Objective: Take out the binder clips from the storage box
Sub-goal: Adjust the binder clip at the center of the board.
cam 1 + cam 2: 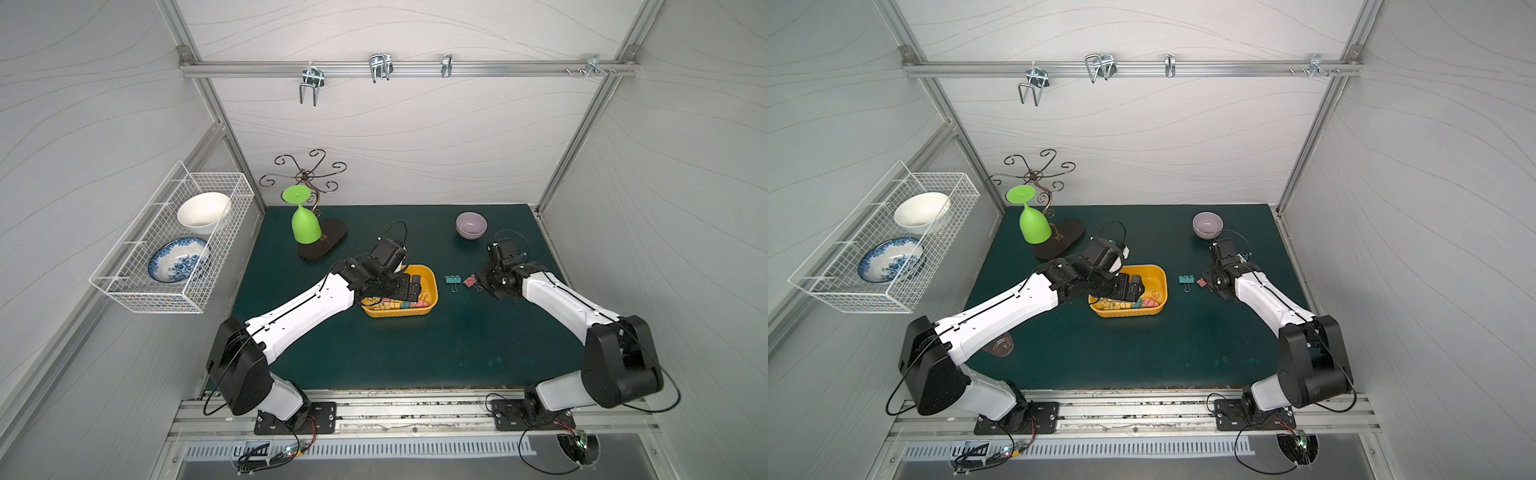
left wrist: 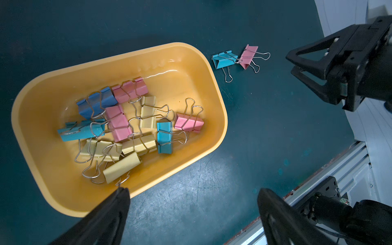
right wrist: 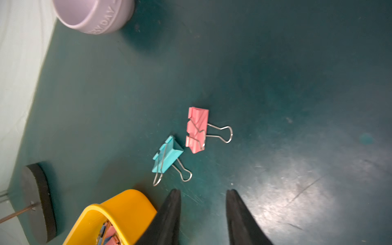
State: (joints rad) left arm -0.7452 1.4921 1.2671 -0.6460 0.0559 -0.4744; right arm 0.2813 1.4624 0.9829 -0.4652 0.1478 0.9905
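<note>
Left wrist view: left pincer (image 2: 193, 191) gapes empty over storage box (image 2: 180, 70); right pincer (image 3: 203, 191) parted, empty. Next: pinch one binder clip (image 2: 118, 125).

The storage box (image 2: 191, 70) is smooth, glossy yellow-orange plastic. The binder clips (image 2: 118, 125) have matt pastel painted bodies and shiny bare wire handles. The dark green worktop (image 2: 265, 127) is matt, scuffed and scratched. The lilac bowl (image 3: 93, 14) looks smooth with a soft sheen.

Raised lettering "DAY" on the lilac bowl (image 3: 106, 21)
</note>
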